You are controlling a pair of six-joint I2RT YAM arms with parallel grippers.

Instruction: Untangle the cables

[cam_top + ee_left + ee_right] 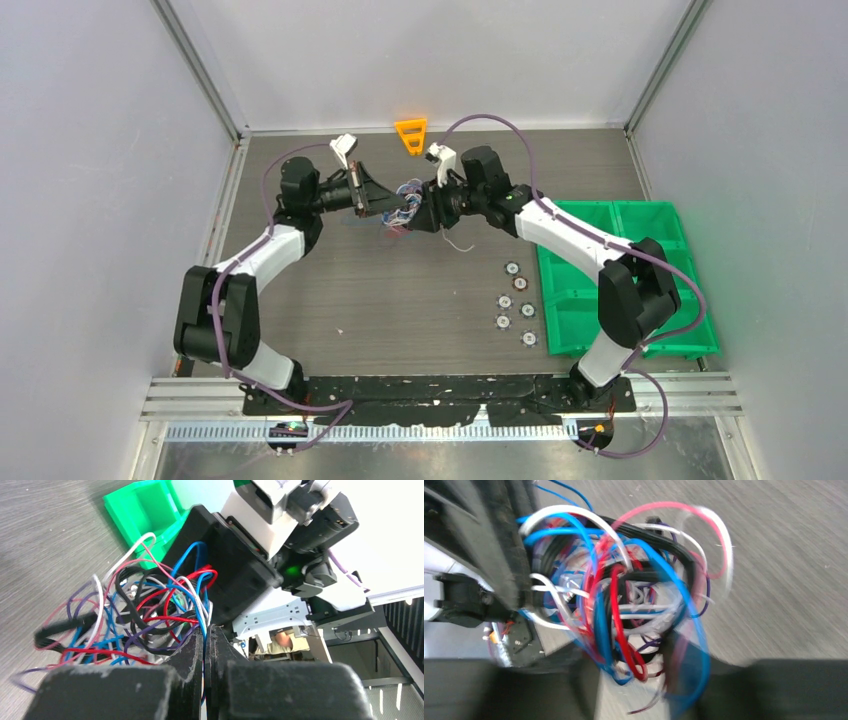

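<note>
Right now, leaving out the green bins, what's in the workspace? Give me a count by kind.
Cable tangle: 1
Orange triangle: 1
Round discs: 6
Total: 8

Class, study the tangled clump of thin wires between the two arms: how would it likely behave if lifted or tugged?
Probably floppy: the cable clump is loose, thin loops splaying every way. Likely light, being mostly thin wire. A tug may tighten rather than free it, since the strands cross many times.
</note>
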